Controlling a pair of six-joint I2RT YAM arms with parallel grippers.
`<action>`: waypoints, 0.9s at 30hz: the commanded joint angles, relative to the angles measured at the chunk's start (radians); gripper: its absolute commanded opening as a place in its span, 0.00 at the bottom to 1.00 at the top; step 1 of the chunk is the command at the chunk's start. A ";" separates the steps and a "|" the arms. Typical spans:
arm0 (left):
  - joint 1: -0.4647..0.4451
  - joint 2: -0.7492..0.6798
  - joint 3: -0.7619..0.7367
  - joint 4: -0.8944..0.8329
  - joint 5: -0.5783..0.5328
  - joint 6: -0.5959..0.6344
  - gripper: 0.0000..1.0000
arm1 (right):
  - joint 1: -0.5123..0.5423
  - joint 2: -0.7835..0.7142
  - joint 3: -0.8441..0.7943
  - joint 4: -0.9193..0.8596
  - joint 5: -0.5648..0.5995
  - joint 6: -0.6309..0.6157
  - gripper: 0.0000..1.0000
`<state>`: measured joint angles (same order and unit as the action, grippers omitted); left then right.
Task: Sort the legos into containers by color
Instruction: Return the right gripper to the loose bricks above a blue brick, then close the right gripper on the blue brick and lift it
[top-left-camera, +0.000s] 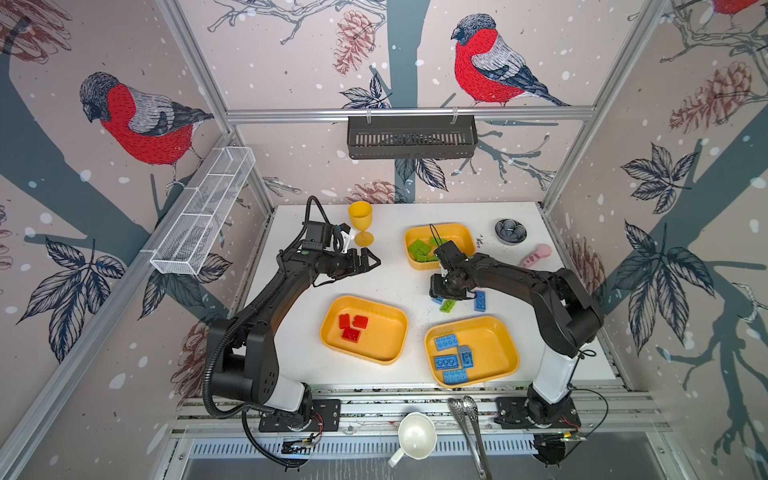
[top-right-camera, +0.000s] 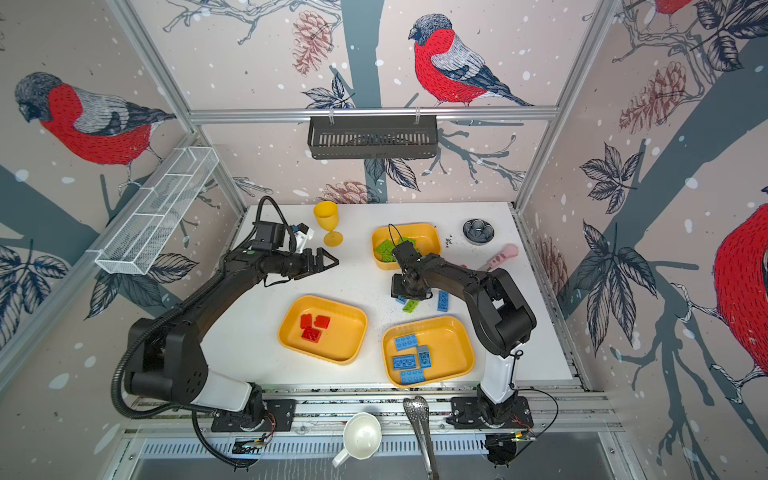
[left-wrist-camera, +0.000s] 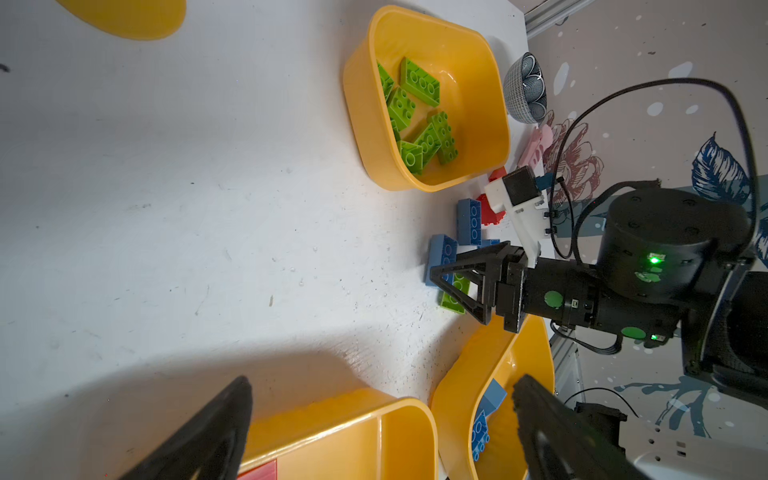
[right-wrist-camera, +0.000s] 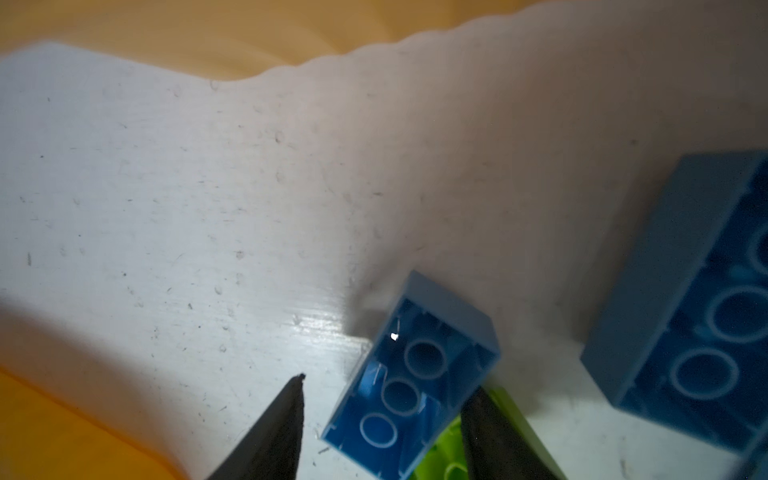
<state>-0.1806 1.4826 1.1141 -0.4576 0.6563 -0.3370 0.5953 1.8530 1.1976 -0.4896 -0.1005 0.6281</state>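
Grip needs centring: the right gripper (right-wrist-camera: 388, 386) straddles an upturned blue brick (right-wrist-camera: 411, 374) at the lower middle of the right wrist view. Its jaws are partly spread, one finger (right-wrist-camera: 486, 424) at the brick's side, the other just clear. I would squeeze the long walls, avoid the green brick (right-wrist-camera: 453, 465) just beside it, then carry it to the tray of blue bricks (top-left-camera: 498, 336), lower right. The left gripper (top-left-camera: 372, 259) hangs spread wide, upper middle. The left wrist view shows red bricks (left-wrist-camera: 490, 212) beyond the arm.

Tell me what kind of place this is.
Probably a robot test booth, not a home: a left arm and right arm bolted beside a white table, a metal frame holding bird wallpaper, and toy bricks grouped by colour in yellow trays.
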 joint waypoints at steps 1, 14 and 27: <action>0.001 0.005 0.016 -0.015 -0.003 0.022 0.97 | 0.012 0.025 0.023 0.010 0.041 -0.030 0.59; 0.002 0.016 0.029 -0.040 -0.011 0.038 0.97 | 0.076 0.102 0.091 -0.048 0.202 -0.092 0.43; 0.001 0.028 0.042 -0.043 0.020 0.052 0.97 | 0.100 -0.056 0.082 -0.153 0.254 -0.073 0.27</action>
<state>-0.1802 1.5078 1.1454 -0.4934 0.6521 -0.2996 0.6926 1.8488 1.2907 -0.5777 0.1307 0.5442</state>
